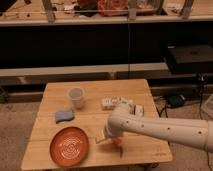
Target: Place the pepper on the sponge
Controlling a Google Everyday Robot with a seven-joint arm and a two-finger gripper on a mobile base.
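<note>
Pepper [116,142] sits near the tabletop's [90,89] front edge, about mid, partly hidden by the gripper [109,137]. Cannot tell whether the gripper is open or holds it. Sponge [64,116] is well apart, toward the left edge. Risks: a weak hold drops the pepper, or it lands on the plate [70,146] instead.

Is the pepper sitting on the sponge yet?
No, it is off. The sponge lies bare near the cup, while the pepper is at the gripper, low near the front edge of the table, right of the plate.
</note>
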